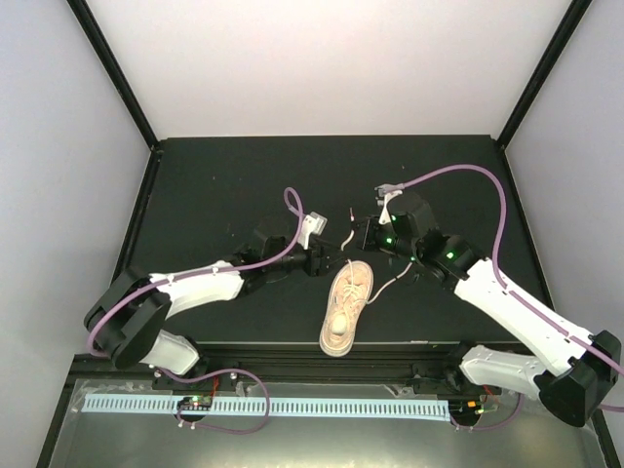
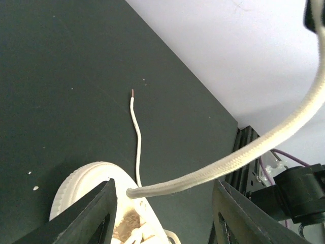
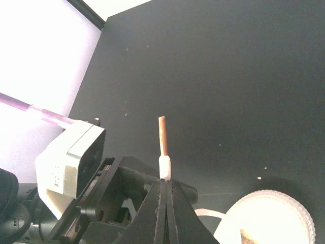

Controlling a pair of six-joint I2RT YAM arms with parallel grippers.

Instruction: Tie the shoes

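Sneaker (image 1: 346, 310) sits on the dark table (image 1: 214, 185), lower centre of the top view, just above the near edge. The toe points to the top of the frame and the heel to the bottom, tilted slightly right. It lies between the two grippers and a bit below them.

One cream lace (image 2: 244, 152) runs up off the toe area, lifted off the table. In the left wrist view it goes from lower centre to the upper right edge. The right gripper (image 3: 165, 183) is clamped tight on its end, and the copper-coloured aglet (image 3: 162, 131) sticks up just past the closed fingertips. In the top view the right gripper (image 1: 363, 234) is above the toe, right of centre.

The left gripper (image 2: 163, 185) is spread wide. The lifted lace passes between the fingers (image 2: 96, 213), and whether it touches either finger can't be told. In the top view the left gripper (image 1: 330, 261) is just left of the toe, close to the right one.

The second lace (image 2: 136, 133) lies slack on the table. In the left wrist view it trails from the toe towards the upper centre, with nothing gripping it. In the top view it runs right from the shoe.
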